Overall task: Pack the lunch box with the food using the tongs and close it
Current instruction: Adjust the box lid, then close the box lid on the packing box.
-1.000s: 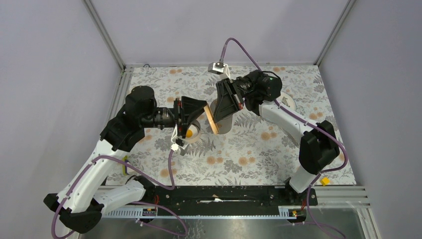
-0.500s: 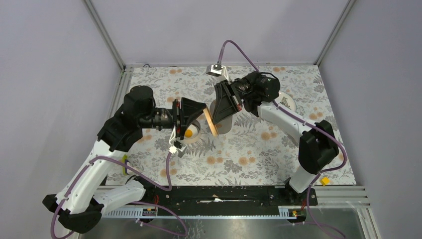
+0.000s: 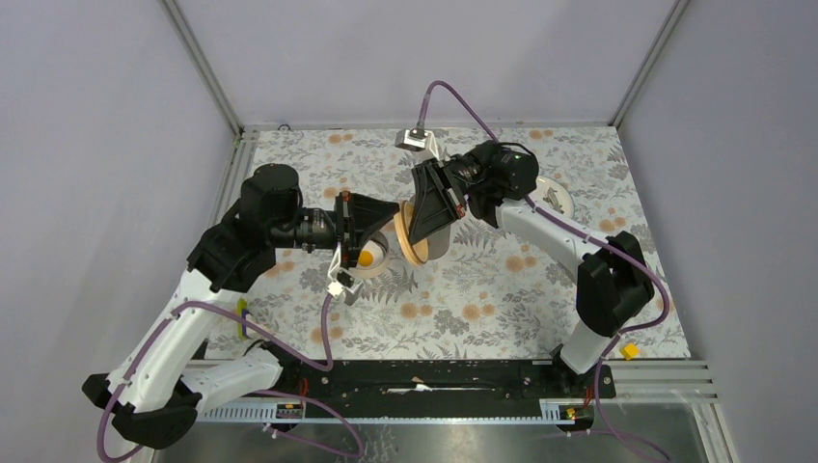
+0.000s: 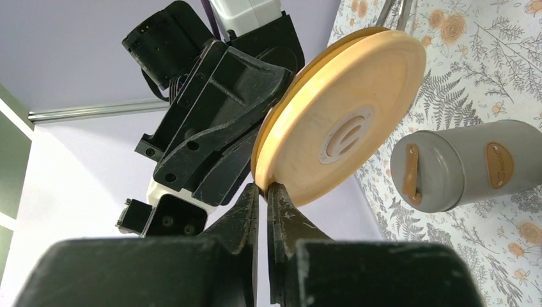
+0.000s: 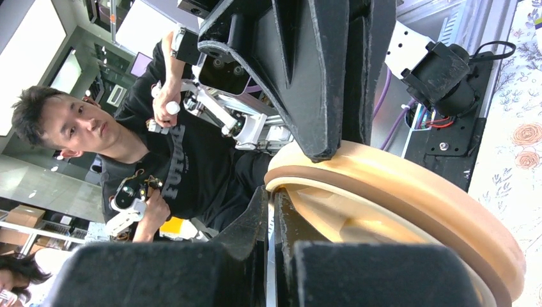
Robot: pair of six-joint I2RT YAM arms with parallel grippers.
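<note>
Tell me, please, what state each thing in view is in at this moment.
lid: off the box, held on edge in the air between both grippers
left gripper: shut on the lid's rim
right gripper: shut on the lid's rim
lunch box: open, uncovered
egg: lying inside the lunch box
grey canister: standing on the table

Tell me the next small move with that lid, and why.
Probably open the right gripper: it and the left gripper are both shut on the tan lid, which stands on edge in the air, so one arm likely has to let go.
</note>
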